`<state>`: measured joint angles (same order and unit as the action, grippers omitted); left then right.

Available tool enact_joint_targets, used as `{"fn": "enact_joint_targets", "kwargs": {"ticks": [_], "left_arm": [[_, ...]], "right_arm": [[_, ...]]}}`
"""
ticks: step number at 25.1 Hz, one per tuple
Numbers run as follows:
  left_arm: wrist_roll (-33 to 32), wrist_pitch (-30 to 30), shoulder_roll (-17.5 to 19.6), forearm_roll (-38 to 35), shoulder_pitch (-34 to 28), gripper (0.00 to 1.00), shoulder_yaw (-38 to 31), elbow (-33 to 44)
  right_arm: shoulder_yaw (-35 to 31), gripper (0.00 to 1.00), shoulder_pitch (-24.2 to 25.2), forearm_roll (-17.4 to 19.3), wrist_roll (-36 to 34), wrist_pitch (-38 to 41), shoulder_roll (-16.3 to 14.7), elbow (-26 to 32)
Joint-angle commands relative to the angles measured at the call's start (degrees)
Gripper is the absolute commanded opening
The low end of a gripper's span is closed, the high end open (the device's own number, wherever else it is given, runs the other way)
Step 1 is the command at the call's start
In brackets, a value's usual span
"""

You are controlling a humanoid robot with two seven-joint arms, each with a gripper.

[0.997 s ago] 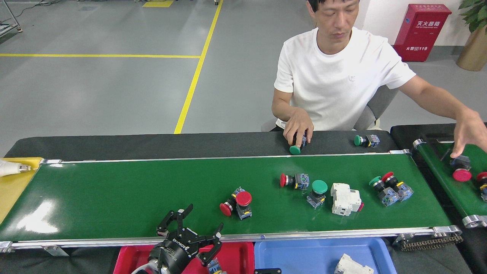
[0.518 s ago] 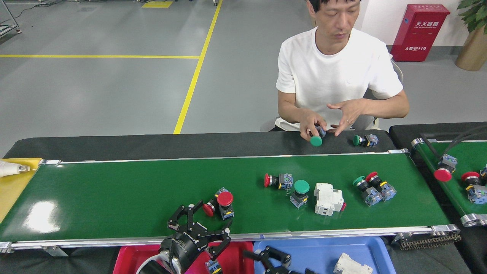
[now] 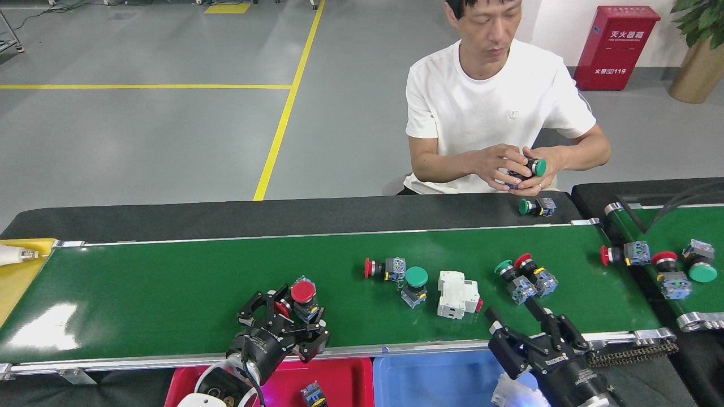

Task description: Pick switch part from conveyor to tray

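The conveyor [image 3: 169, 294] is a long dark-green belt running across the view. Two red-capped switch parts [image 3: 302, 295] lie together near its front rail. My left gripper [image 3: 300, 311] is open, its fingers straddling that pair from the front. A red switch part [image 3: 382, 267], a green one [image 3: 416, 281] and a green-and-red pair [image 3: 524, 276] lie further right. My right gripper [image 3: 509, 308] is open, just in front of that pair. Below the front rail sit a red tray [image 3: 345, 376] and a blue tray [image 3: 430, 376].
A white circuit breaker [image 3: 458, 294] lies on the belt beside the green part. A person [image 3: 498, 113] sits behind, holding a green switch [image 3: 529, 168]; another [image 3: 537, 206] lies on the black table. A shorter green belt [image 3: 639, 232] at the right carries several parts. A yellow tray [image 3: 17, 277] is at the left.
The parts on the belt have drifted left. My left gripper moved forward around the red pair. My right gripper rose into view at the front rail. The person lifted a green switch in both hands.
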<state>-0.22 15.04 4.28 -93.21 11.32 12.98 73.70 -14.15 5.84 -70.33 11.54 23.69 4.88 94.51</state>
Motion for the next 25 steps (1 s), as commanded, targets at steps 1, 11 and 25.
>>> {"fn": "enact_joint_targets", "kwargs": {"ticks": [1,11,25], "left_arm": [[1.36,-0.19,0.29,0.14,0.72,0.02,-0.76,0.56],[1.54,7.02,3.89,3.65,-14.92,0.02,-11.31,18.93],[4.96,11.32,8.29,-0.83,-30.13,1.00,-13.68,27.46]], "right_arm": [[0.53,0.91,-0.22,-2.36,-0.64,-2.94,-0.05,0.50],[9.67,0.92,-7.43,-6.23,-0.46,-14.37,-2.95,-7.24],[18.37,0.94,-15.34,-7.63,-0.38,-22.28,-3.48,-15.24]]}}
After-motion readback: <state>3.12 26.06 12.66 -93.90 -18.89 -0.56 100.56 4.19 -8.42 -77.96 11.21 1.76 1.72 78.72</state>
